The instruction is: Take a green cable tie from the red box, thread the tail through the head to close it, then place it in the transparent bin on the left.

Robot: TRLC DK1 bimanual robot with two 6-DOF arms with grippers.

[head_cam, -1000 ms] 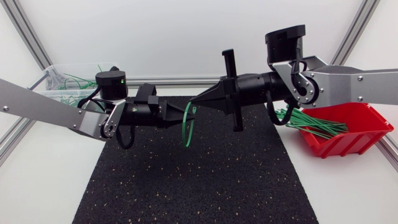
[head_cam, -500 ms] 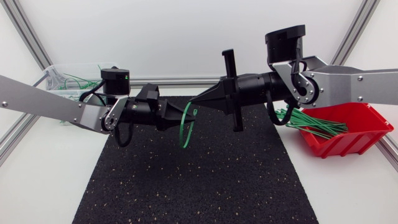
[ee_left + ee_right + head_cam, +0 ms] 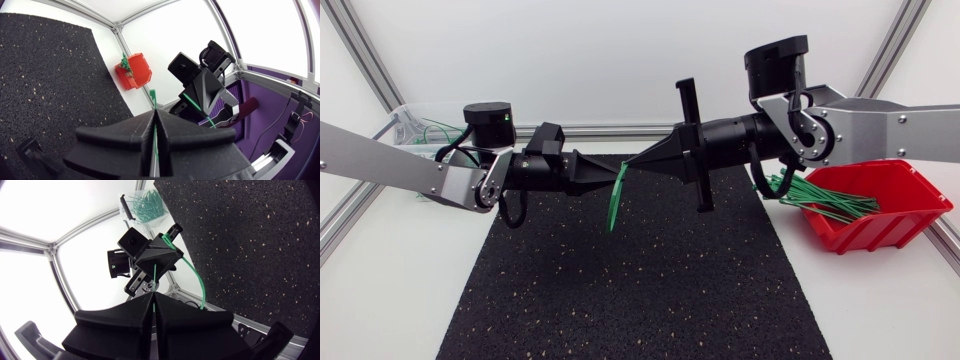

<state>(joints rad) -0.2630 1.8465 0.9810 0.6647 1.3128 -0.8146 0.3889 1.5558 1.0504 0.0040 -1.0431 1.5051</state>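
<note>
Now, your left end effector (image 3: 603, 177): fingers pressed together on the green cable tie (image 3: 615, 200).
Your right end effector (image 3: 640, 163): pinched tight on the same tie, tip to tip with the left one.
Tie: hangs down over the black mat (image 3: 640, 290), between red box (image 3: 880, 215) and clear bin (image 3: 405, 125).

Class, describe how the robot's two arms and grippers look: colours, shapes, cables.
The left arm and right arm have flat silver-grey links with black cylindrical joints. The left gripper and right gripper are matte black wedges. A black cable loops at each wrist.
</note>
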